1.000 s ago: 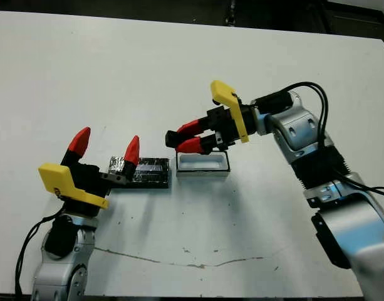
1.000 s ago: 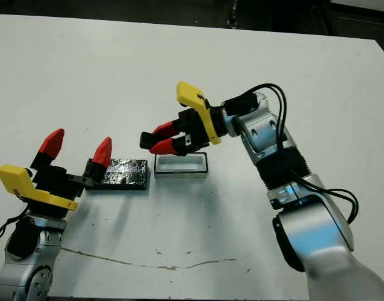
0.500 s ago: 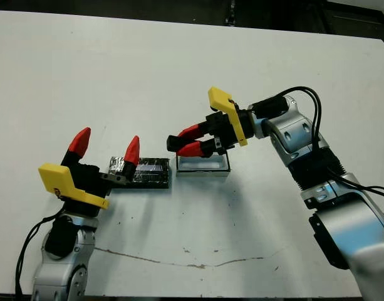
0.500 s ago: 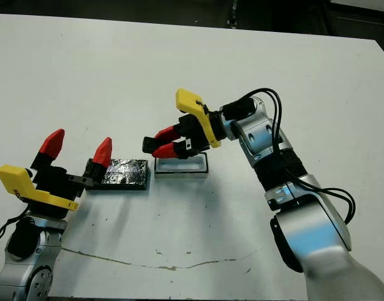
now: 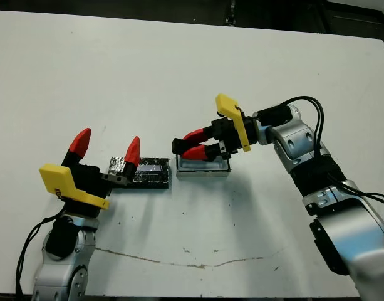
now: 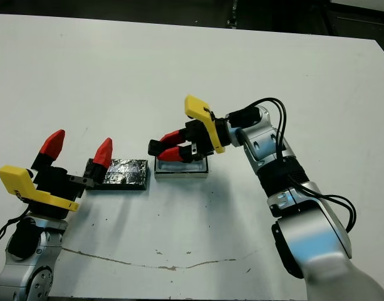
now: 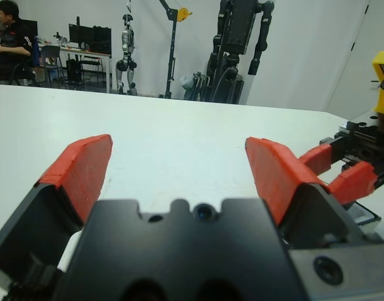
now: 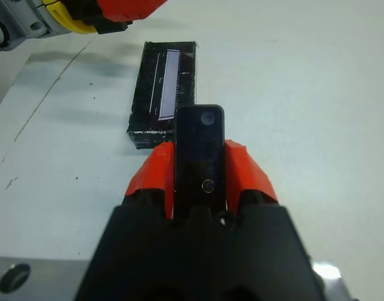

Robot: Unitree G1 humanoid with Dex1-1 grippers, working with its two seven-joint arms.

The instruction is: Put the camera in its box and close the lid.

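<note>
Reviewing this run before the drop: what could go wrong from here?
1. The right gripper holds the camera by one end, with its free end past the box's left edge; released here, it may land on the rim.
2. The lid lies just left of the box, so the overhanging camera could bump it.

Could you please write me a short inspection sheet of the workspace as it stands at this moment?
Surface: white table, scuffed, with a thin dark line near the front edge.
Job's things: camera held above the box, not yet inside; lid lies flat on the table beside the box, on the left arm's side.
Clutter: nothing seen.
Grippers: right gripper shut on the camera; left gripper open, empty, beside the lid.
Cables: black cables loop along the right arm.
Surroundings: a person seated at a desk and robot stands beyond the table.
</note>
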